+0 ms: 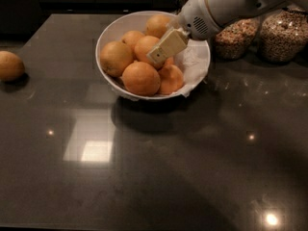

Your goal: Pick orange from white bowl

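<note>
Camera view: white bowl (109, 35) sits on the dark table (168, 167) near the far edge, about midway along it. Bowl holds a pile of oranges (140, 78), six countable, heaped above the rim, on crumpled white paper lining (195, 64) that shows on the bowl's right side. Gripper (166, 47) is reaching in over the bowl from the right on a white arm (221, 6), its cream tip above the central orange (144, 46) at the top of the pile. Cannot tell how far the gripper is open or whether it has hold of anything. Loose orange (9, 65) lies on the table at the left edge, well apart from the bowl. Two glass jars (284, 35) of mixed grains stand at the far right corner, just beside the bowl, partly behind the arm.
</note>
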Available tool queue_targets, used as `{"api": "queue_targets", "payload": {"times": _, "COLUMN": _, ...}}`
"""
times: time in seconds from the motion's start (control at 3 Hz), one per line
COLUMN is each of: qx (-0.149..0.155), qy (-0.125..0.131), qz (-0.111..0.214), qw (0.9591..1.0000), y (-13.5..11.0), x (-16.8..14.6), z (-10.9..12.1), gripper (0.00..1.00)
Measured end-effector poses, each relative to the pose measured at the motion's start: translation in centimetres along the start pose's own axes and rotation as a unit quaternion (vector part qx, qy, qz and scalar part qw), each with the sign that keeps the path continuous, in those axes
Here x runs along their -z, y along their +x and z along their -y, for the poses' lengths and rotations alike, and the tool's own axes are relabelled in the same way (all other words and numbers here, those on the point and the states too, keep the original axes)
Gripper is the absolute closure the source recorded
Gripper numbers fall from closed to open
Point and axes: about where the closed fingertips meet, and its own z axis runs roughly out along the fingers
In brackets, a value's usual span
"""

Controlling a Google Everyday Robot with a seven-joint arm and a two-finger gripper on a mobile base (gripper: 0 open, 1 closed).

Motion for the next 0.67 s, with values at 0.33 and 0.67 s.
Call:
{"api": "queue_targets", "payload": {"times": 0.33, "qx": -0.001, "qy": 0.016, "qz": 0.002, "qw": 0.9999, "y": -0.13, "x": -0.36, "z": 1.99, "gripper": 0.27}}
{"api": "queue_targets", "payload": {"times": 0.67, "qx": -0.004, "qy": 0.011, "qz": 0.000, "qw": 0.9999, "y": 0.03, "x": -0.93, "z": 2.03, "gripper": 0.29}}
